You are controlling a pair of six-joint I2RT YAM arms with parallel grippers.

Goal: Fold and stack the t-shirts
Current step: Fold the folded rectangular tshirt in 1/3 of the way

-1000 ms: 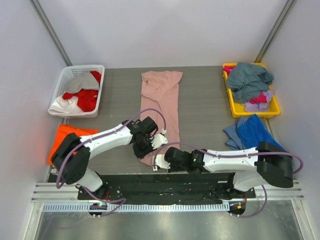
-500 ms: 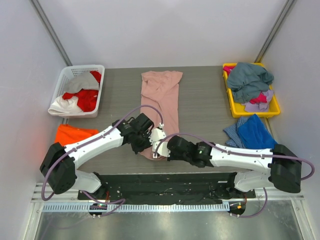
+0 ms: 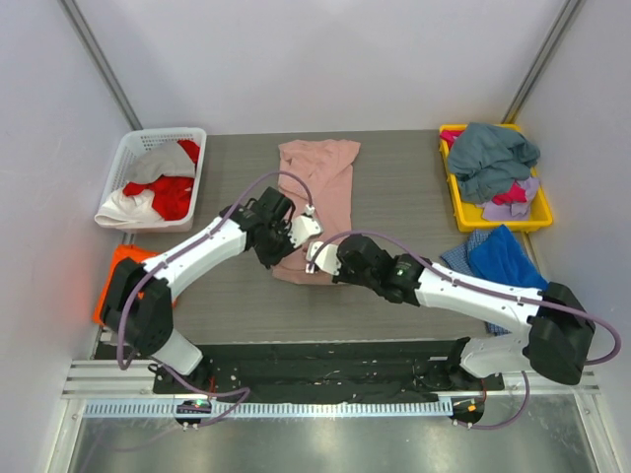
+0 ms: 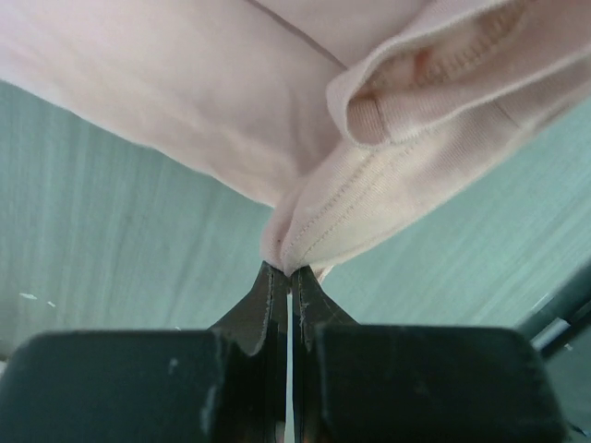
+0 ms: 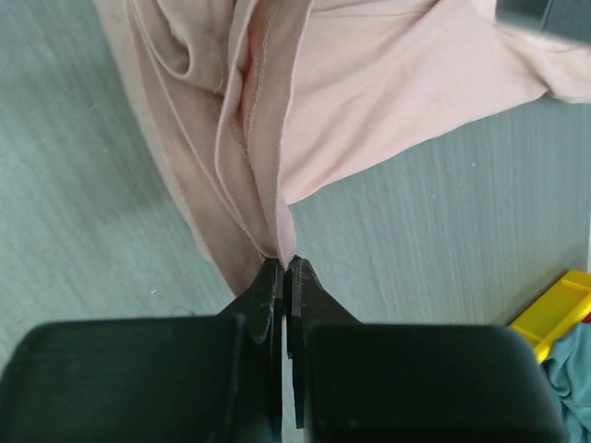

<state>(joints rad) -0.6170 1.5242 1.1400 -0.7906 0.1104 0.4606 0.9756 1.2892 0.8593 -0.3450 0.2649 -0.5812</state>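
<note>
Grey wood-grain table (image 3: 227,187) is enclosed by pale walls. At the far left corner a white basket (image 3: 138,148) is filled with white and red shirts (image 3: 163,197). Nearer, at the table's left edge, an orange t-shirt (image 3: 126,260) is partly hidden by the left arm. The left gripper (image 4: 287,270) is pressed together on a stitched hem of the dusty-pink t-shirt (image 3: 320,172), the cloth being pinched at the very fingertips. This shirt is laid down the middle of the table, its long axis running near to far. Its near end is raised off the surface and doubled toward the far end. Which end bears the collar cannot be told; possibly the far one. The right gripper (image 5: 284,268), just beside the left one, is likewise clamped on a hemmed edge of the same shirt. Bare table is seen on both sides of the pink shirt. At the right edge a blue t-shirt (image 3: 505,258) is spread. Beyond it a yellow tray (image 3: 468,219) is heaped with a grey-teal shirt (image 3: 493,158) and others.
</note>
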